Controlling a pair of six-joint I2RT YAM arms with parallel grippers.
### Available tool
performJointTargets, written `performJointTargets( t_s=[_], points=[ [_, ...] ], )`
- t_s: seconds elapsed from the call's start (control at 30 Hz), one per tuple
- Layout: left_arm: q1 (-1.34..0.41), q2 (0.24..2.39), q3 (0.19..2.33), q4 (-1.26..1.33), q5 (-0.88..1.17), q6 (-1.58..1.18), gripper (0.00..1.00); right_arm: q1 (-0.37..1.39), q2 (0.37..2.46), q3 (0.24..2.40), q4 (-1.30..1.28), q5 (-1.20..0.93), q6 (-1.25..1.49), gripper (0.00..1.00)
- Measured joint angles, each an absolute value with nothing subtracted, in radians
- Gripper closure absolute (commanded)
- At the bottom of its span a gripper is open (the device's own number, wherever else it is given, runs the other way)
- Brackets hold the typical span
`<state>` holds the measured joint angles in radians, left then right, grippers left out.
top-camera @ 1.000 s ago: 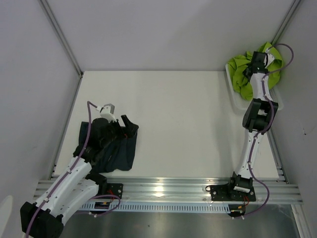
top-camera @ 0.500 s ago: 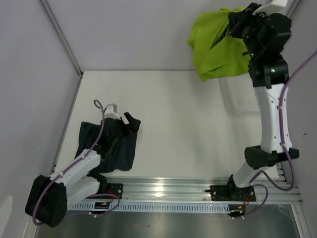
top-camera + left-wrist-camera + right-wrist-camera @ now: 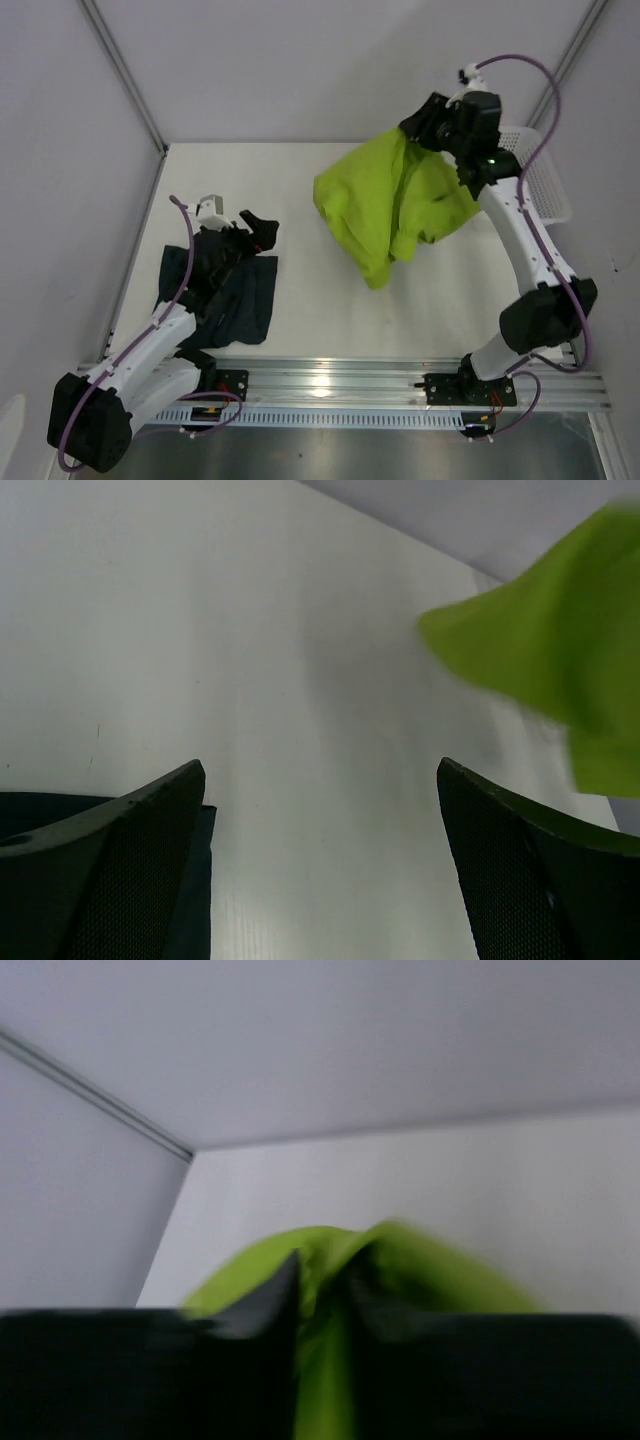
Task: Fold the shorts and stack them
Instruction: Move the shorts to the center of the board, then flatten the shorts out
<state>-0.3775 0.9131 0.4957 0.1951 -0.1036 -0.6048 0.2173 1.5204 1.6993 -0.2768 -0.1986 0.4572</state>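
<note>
two pairs to fold, the green one in the air

the right tool [image 3: 418,128] is clenched on a bunch of the lime green shorts [image 3: 385,205]; its wrist view shows green cloth pinched between the two fingers. the garment hangs crumpled from that single grip above the far middle of the desk [image 3: 300,180]. whether its lowest fold touches the surface i cannot tell. the white mesh basket [image 3: 548,185] stands at the far right edge, just behind the arm.

the navy shorts [image 3: 240,310] lie on the desk near the left front corner in a compact, roughly square shape. whether they are properly folded is hard to judge from above. the left tool [image 3: 255,232] is released, its jaws wide with nothing between them, over the far edge of the navy pair.

the step in hand looks like carrying the green pair to open desk space, with no fold begun on it. the next move calls for laying it down spread out, not dropped in a heap: lower it and draw it along so the legs trail flat. the free left tool could take a second corner of the waistband to help. folding, then stacking it with the navy pair, would follow.
</note>
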Motion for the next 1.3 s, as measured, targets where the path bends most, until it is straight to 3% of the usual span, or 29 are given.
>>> performJointTargets(
  t_s=[0.07,0.13,0.27,0.4,0.57,0.7,0.87,1.07,1.3],
  points=[
    [-0.377,0.883,0.496,0.192,-0.111,-0.605,0.01,0.235,1.6,1.678,-0.338,-0.167,0.46,0.03],
    [-0.377,0.869,0.496,0.192,-0.113,-0.604,0.01,0.261,1.69,1.681,-0.422,-0.148,0.448,0.0],
    [-0.378,0.884,0.496,0.193,-0.095,-0.601,0.01,0.305,1.664,1.475,-0.432,-0.131,0.442,0.01],
    [-0.393,0.981,0.495,0.232,-0.092,-0.6,0.01,0.325,1.399,1.168,-0.39,-0.093,0.457,0.01],
    [-0.428,1.178,0.495,0.316,-0.112,-0.594,0.01,0.351,1.119,1.001,-0.196,0.003,0.464,0.01],
    [-0.448,1.275,0.521,0.324,-0.114,-0.593,0.01,0.39,1.129,0.92,-0.047,0.044,0.463,0.01],
    [-0.472,1.29,0.579,0.338,-0.097,-0.575,0.01,0.41,1.296,0.917,-0.124,-0.001,0.477,0.09],
    [-0.505,1.327,0.619,0.332,-0.095,-0.563,0.01,0.553,1.304,0.853,-0.165,-0.038,0.5,0.17],
    [-0.496,1.518,0.825,0.245,-0.091,-0.548,0.01,0.753,1.314,0.736,-0.149,-0.046,0.533,0.15]
  ],
)
